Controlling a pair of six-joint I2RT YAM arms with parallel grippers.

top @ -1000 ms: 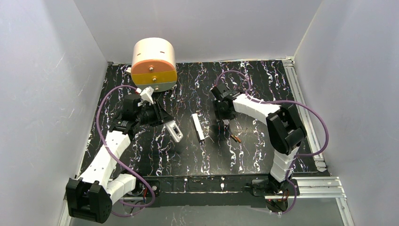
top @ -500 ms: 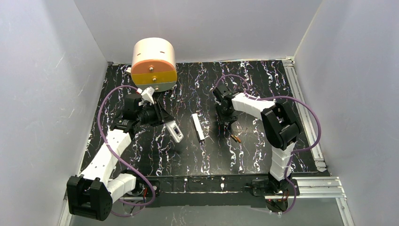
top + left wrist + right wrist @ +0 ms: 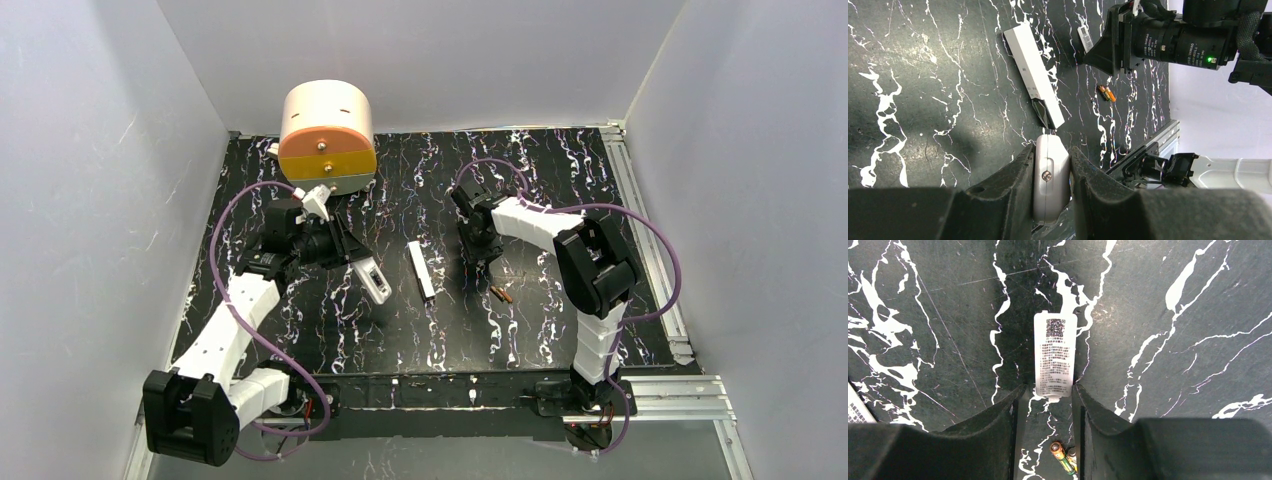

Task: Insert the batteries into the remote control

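Top external view: the left gripper holds the remote control clamped by its edges. The remote's long axis runs diagonally, and its free end points toward the near right. That end comes just beside the near tip of a white bar lying on the bench; I cannot tell whether they touch.

The two batteries lie side by side right of the bar, slanted the same way, with bare bench all round them. Just behind them, the right gripper sits low with its jaws partly apart. They flank one end of a small white QR-code tab that lies lengthwise between them. A cream-and-orange drum crowds the far left corner.
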